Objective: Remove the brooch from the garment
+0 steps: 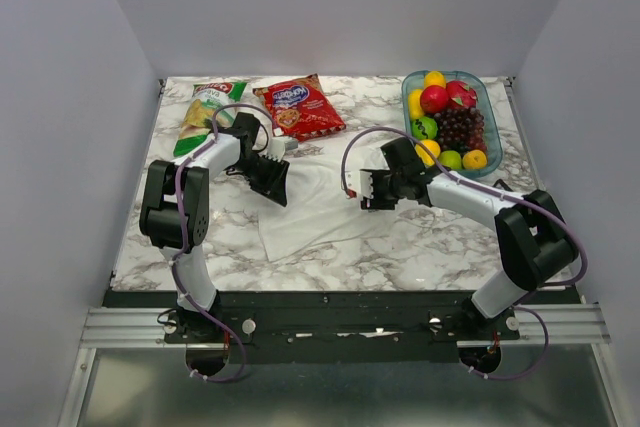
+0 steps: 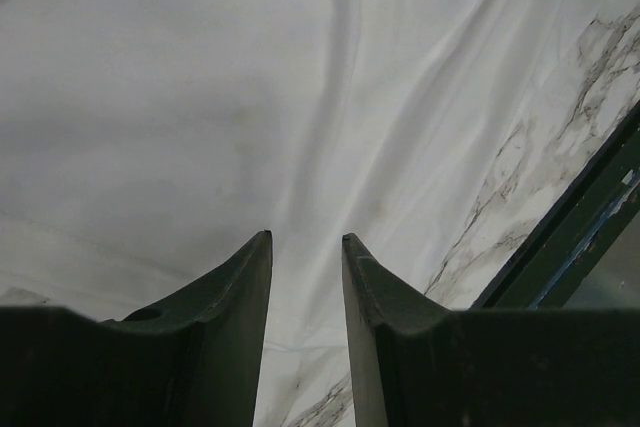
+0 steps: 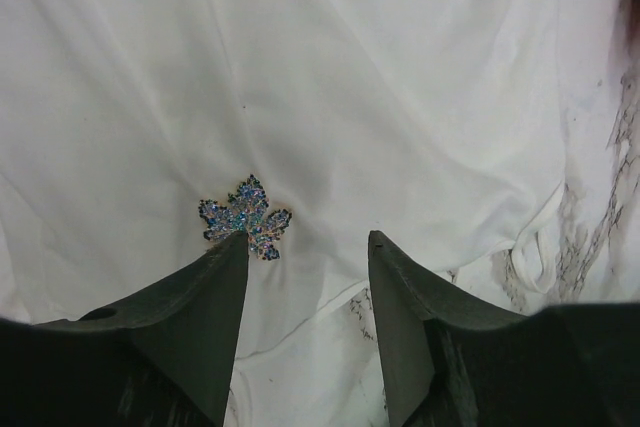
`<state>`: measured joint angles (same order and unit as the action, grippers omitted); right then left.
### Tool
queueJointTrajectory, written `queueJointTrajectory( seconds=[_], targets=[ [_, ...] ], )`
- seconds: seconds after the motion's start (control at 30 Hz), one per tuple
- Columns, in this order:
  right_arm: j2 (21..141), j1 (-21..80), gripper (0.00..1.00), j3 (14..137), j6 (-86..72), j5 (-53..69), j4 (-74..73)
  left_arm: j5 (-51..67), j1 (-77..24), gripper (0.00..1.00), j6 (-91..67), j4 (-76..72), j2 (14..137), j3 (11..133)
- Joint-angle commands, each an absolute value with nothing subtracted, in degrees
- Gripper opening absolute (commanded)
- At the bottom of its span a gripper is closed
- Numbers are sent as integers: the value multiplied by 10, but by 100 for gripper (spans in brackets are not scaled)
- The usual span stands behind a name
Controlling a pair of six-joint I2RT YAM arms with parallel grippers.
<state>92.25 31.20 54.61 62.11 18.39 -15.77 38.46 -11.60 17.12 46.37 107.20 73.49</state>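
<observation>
Found the right gripper (image 3: 308, 242) with its jaws spread apart and nothing between them, low over the white garment (image 3: 380, 97). Spotted the brooch (image 3: 245, 217), a small blue sparkly leaf shape, pinned on the cloth right by the tip of one finger (image 3: 215, 287), the one on the left side of the right wrist view; could not tell whether touching. Found the left gripper (image 2: 307, 239) with jaws a little apart too, holding nothing, over plain folds of the same cloth. Saw the brooch only in the right wrist view; too small to find from the top, and in the left wrist view just cloth, a bit of the marble table (image 2: 600, 87) and its dark edge. From the top, saw both grippers down over the garment, near each other yet apart. Looked out to white marble with grey lines, closed in by plain white walls on three sides, with a metal rail at the near edge. Counted two arms, two grippers, one garment, one brooch, one red snack bag (image 1: 298, 107), one green snack bag (image 1: 205, 112), and one clear blue tray (image 1: 483, 84) full of fruit at the far right.
</observation>
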Motion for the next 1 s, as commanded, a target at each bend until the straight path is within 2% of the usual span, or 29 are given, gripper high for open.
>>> queueJointTrajectory(
  seconds=[0.0,0.53,0.97],
  targets=[
    [926,316,59,543,675,209,-190,403,-115,43,174,467,1073,745],
    [977,316,59,563,701,192,-195,403,-115,42,173,468,1072,741],
    [947,316,53,567,650,183,-120,403,-115,42,173,467,1077,745]
  ],
)
